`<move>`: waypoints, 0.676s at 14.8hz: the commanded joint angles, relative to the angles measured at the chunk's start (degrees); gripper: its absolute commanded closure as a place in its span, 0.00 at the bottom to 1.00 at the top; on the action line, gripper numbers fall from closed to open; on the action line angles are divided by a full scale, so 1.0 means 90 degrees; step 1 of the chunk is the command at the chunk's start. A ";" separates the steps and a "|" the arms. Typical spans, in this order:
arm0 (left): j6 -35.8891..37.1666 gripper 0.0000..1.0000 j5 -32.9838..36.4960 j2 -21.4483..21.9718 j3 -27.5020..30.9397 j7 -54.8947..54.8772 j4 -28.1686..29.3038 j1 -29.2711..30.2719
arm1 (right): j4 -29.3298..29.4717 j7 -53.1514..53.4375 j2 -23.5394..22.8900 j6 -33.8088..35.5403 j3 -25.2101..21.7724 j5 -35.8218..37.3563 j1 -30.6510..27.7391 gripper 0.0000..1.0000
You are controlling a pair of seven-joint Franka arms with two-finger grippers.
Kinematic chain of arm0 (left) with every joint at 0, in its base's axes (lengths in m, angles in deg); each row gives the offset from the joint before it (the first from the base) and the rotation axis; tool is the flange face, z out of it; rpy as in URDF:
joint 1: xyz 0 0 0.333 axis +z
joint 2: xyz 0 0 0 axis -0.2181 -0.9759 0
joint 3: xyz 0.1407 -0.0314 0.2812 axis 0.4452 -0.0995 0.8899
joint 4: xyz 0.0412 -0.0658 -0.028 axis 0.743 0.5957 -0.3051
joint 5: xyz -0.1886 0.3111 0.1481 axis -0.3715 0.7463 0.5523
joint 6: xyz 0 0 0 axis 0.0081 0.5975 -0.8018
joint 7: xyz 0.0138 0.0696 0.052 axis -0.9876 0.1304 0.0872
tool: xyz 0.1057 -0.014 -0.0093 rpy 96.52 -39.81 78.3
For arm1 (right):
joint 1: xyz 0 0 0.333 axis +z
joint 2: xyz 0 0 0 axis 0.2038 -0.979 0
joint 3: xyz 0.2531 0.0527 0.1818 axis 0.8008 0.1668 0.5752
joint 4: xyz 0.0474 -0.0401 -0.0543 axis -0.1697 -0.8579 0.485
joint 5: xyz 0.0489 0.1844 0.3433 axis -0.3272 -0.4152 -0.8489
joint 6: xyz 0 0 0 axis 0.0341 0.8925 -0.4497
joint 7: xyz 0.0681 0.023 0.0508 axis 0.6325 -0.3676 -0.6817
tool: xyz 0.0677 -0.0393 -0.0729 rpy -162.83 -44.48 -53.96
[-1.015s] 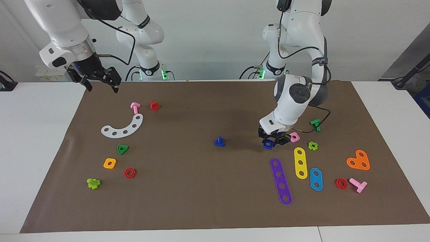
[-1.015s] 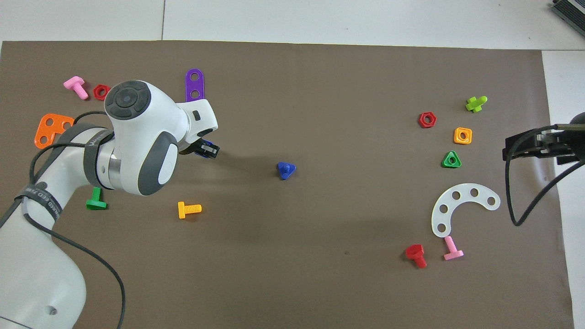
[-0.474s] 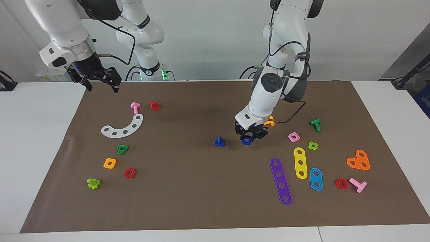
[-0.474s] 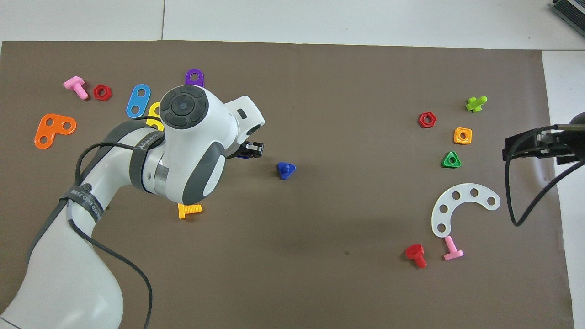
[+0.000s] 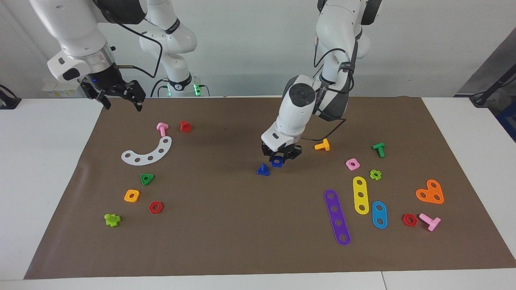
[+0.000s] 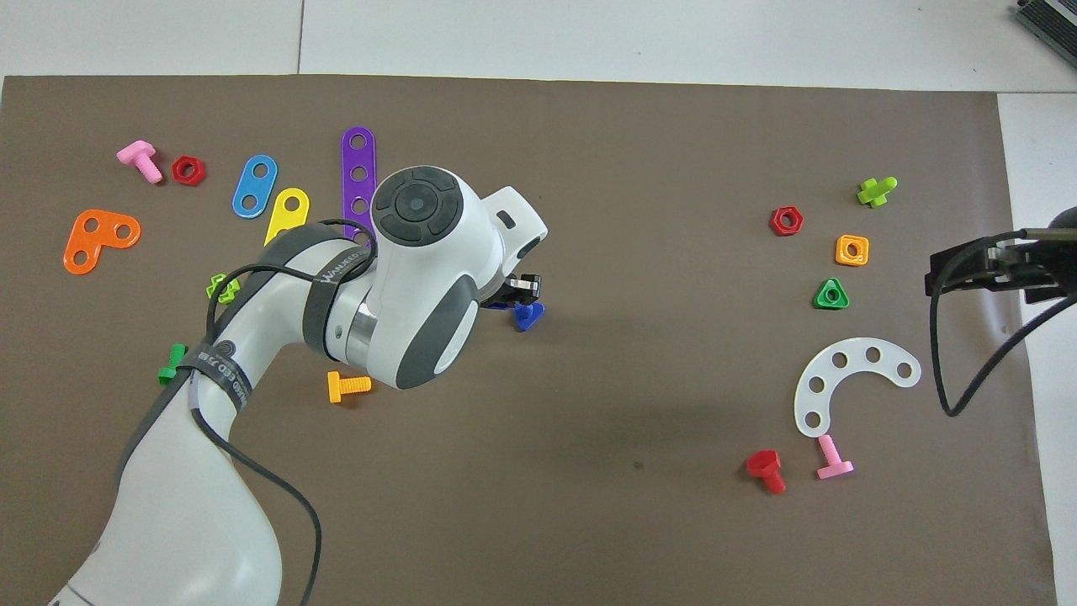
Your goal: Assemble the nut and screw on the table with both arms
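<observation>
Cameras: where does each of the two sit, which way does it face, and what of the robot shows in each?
Facing view: high across the table, looking at the robots; both arms show, the left gripper shut on the nut, the right gripper open, waiting over the mat's edge.
Overhead view: high above the robots' end, looking forward and down; the left arm covers most of its gripper, the right gripper at the frame's edge.
Shared: the screw, white arc plate.

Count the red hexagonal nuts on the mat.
2. One red nut lies toward the right arm's end beside the orange square nut; the other toward the left arm's end beside a pink screw. None looks hidden.
</observation>
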 commanded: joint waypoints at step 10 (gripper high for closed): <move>0.0149 0.94 -0.0117 -0.0540 0.0137 0.0488 -0.0558 -0.0414 | -0.0076 -0.0140 0.0095 0.0049 0.0009 -0.0038 -0.0022 0.00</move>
